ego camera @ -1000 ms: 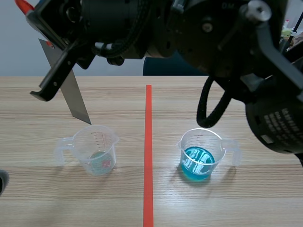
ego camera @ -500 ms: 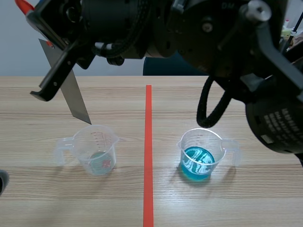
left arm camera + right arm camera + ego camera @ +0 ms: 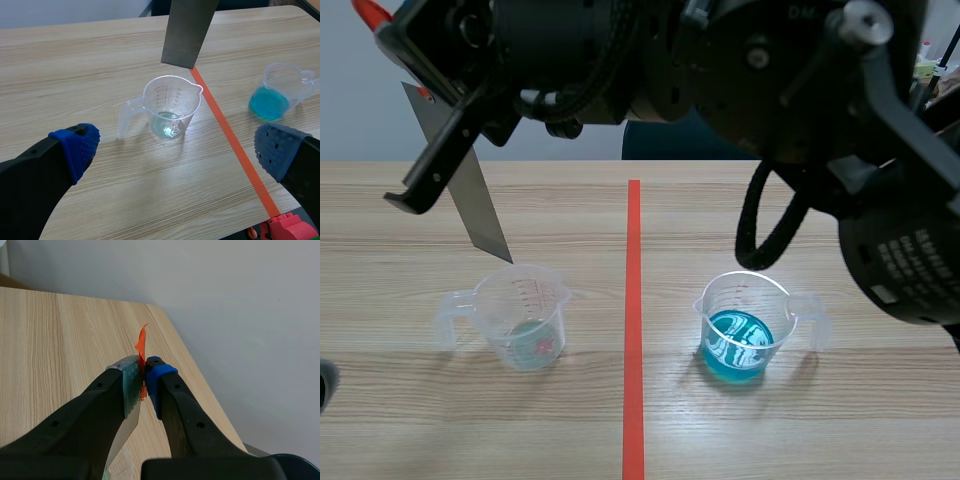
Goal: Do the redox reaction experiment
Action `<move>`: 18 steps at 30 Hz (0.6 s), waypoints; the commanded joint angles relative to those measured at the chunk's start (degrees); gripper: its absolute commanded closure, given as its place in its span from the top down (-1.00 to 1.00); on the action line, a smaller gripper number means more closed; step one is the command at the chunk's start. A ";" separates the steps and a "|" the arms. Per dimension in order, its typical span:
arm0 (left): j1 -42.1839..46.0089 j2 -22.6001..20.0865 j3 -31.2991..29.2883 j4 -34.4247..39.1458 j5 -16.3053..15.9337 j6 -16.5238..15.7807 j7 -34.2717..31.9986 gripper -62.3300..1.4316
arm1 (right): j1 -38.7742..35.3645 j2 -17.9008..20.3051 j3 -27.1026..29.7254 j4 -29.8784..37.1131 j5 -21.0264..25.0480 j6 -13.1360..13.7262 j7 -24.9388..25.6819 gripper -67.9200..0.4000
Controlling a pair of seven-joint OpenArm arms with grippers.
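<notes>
Grey metal strip (image 3: pixel 473 205) hangs upper left, pinched in my right end effector (image 3: pixel 144 377), tip just above the clear plastic cup (image 3: pixel 523 315); left end effector (image 3: pixel 177 150) gapes wide. I'd lower it straight, avoiding the rim.

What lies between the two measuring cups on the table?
Only the orange-red tape line runs between the near-empty cup and the cup of blue liquid; nothing else lies there. The scene view shows it plainly.
</notes>
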 commanded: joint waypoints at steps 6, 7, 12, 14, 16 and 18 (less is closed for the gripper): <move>-0.17 0.15 0.00 0.83 -0.20 -0.09 -1.01 1.00 | 0.96 -0.04 0.37 0.07 0.24 -0.44 0.87 -0.96; -0.17 0.15 0.00 0.83 -0.20 -0.09 -1.01 1.00 | 0.96 -0.04 0.37 0.07 0.24 -0.44 0.87 -0.96; -0.17 0.15 0.00 0.83 -0.20 -0.09 -1.01 1.00 | 0.94 -0.04 0.42 0.07 0.24 -0.44 0.87 -0.96; -0.17 0.15 0.00 0.83 -0.20 -0.09 -1.01 1.00 | 0.94 -0.02 0.44 0.07 0.22 -0.44 0.87 -0.96; -0.17 0.15 0.00 0.83 -0.20 -0.09 -1.01 1.00 | 0.63 0.00 0.57 0.07 0.22 -0.42 1.09 -0.96; -0.17 0.15 0.00 0.83 -0.20 -0.09 -1.01 1.00 | 0.28 0.02 0.90 0.07 0.20 -0.39 1.25 -0.96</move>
